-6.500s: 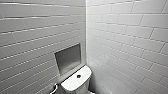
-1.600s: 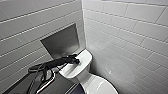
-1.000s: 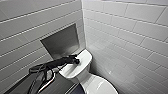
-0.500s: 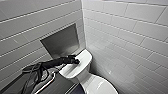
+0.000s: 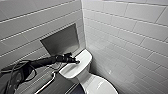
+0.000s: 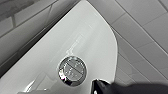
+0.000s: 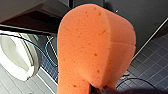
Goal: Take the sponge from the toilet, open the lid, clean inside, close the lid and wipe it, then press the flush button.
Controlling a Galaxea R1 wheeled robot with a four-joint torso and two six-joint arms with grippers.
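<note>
As it sits in the middle of the white tank top (image 6: 45, 62), the flush button (image 6: 72, 70) heads this entry: round, chrome-rimmed, its face split by a diagonal line into two halves.

Item, left tool (image 5: 75, 61): at the end of the outstretched left arm, over the tank top. In the left wrist view its dark tip lies just beside the button's rim, off the face. Whether it touches the ceramic, and whether it is spread or pressed together, cannot be told.

Item, toilet (image 5: 86, 80): glossy white, tank against the tiled wall (image 5: 125, 30), below a grey recessed niche (image 5: 61, 41). The lid (image 5: 101, 86) appears down.

Item, sponge (image 7: 97, 47): orange, porous, creased along its middle, pinched at one end by the right tool (image 7: 100, 89). It hangs well away from the toilet, over dark floor tiles (image 7: 150, 57) and a blue cable (image 7: 48, 53).

Hazards, as judged:
- The tip stands off-centre, so a press from here may land on the rim or on bare ceramic and skid on the glaze.
- A push on one half alone may give a partial flush.
- The sponge is gripped at its end only, so a jolt could work it loose.
</note>
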